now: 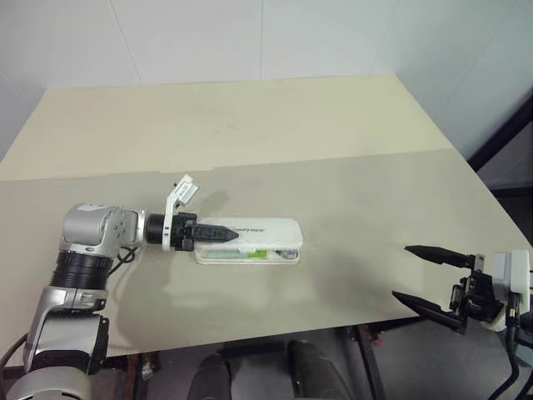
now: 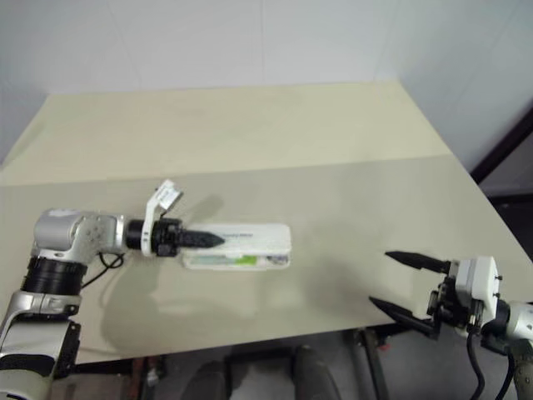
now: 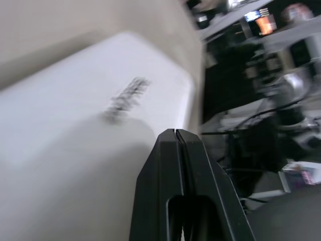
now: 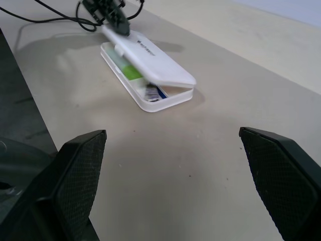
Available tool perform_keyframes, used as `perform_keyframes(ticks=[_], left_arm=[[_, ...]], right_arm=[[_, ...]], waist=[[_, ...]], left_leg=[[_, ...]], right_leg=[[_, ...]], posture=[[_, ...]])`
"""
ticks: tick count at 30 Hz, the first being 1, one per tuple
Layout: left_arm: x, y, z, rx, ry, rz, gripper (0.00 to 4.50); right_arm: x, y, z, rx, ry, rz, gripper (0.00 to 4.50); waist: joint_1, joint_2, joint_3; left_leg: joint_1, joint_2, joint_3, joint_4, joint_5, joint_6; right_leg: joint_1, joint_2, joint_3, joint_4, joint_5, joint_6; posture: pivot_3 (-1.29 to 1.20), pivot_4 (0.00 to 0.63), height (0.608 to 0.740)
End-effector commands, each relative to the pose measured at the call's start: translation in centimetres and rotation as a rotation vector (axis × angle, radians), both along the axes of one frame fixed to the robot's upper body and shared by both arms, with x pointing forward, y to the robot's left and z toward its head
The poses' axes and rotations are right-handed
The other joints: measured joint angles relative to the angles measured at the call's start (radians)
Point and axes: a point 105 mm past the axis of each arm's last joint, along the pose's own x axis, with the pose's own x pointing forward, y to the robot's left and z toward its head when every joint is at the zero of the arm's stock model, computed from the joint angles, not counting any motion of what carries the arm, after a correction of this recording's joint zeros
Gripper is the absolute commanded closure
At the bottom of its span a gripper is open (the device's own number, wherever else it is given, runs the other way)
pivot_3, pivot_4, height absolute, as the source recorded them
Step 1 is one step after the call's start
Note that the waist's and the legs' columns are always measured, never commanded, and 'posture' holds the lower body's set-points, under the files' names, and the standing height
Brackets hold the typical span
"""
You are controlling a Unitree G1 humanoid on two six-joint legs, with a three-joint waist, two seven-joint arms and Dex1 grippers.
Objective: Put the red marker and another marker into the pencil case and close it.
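Left eye view, from the left: my left gripper [image 1: 218, 232] has its fingers pinched together with nothing between them, the tip laid on the lid of the pencil case [image 1: 266, 229], I'd say to press it down. The lid sits low but not latched; a gap shows along the near side, with the lime-green marker [image 4: 131, 72] inside. The red marker I can't make out. Over on the right, my right gripper [image 1: 426, 278] hangs spread wide and empty off the table [image 1: 250, 133] edge, well apart, out of the way.
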Motion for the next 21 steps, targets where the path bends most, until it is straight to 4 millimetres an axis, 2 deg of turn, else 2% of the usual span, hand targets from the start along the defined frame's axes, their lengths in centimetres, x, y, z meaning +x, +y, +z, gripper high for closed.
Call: perform_keyframes(ticks=[1, 9, 14, 16, 21], left_arm=[[-0.2, -0.1, -0.6, 0.067, -0.022, -0.007, 4.48], [-0.7, 0.4, -3.3, 0.237, 0.040, -0.004, 4.48], [-0.8, 0.5, -3.7, 0.273, 0.051, 0.003, 4.48], [-0.6, 0.5, -3.3, 0.265, 0.031, 0.008, 4.48], [-0.2, 0.0, -0.7, 0.224, -0.117, 0.017, 4.48]], right_arm=[[-0.1, 0.3, 0.4, -0.004, -0.039, 0.002, 0.00], [0.1, 0.5, 0.2, -0.004, -0.044, -0.015, 0.00], [0.4, 0.5, 0.1, -0.008, -0.052, -0.020, 0.00], [0.5, 0.5, 0.1, -0.013, -0.053, -0.019, 0.00], [0.7, 0.5, 0.0, -0.023, -0.052, -0.011, 0.00]], waist=[[0.000, 0.000, 0.000], [0.000, 0.000, 0.000], [-0.003, 0.000, 0.000], [-0.003, 0.000, 0.000], [-0.003, 0.000, 0.000]], left_leg=[[0.000, 0.000, 0.000, 0.000, 0.000, 0.000], [0.000, 0.000, 0.000, 0.000, -0.001, 0.000], [0.002, 0.000, 0.001, 0.001, -0.001, 0.000], [0.002, 0.000, 0.001, 0.002, -0.001, 0.000], [0.001, 0.000, 0.001, 0.002, -0.001, 0.000]], right_leg=[[0.000, 0.000, 0.000, 0.000, 0.000, 0.000], [0.000, 0.000, 0.000, 0.000, 0.000, 0.000], [0.002, 0.000, 0.001, 0.000, 0.000, 0.000], [0.002, 0.000, 0.001, 0.000, 0.000, 0.000], [0.002, 0.000, 0.001, -0.001, 0.000, 0.000]], posture=[[0.00, 0.150, 0.740], [0.00, 0.150, 0.740], [0.00, 0.150, 0.740], [0.00, 0.150, 0.740], [0.00, 0.150, 0.740]])
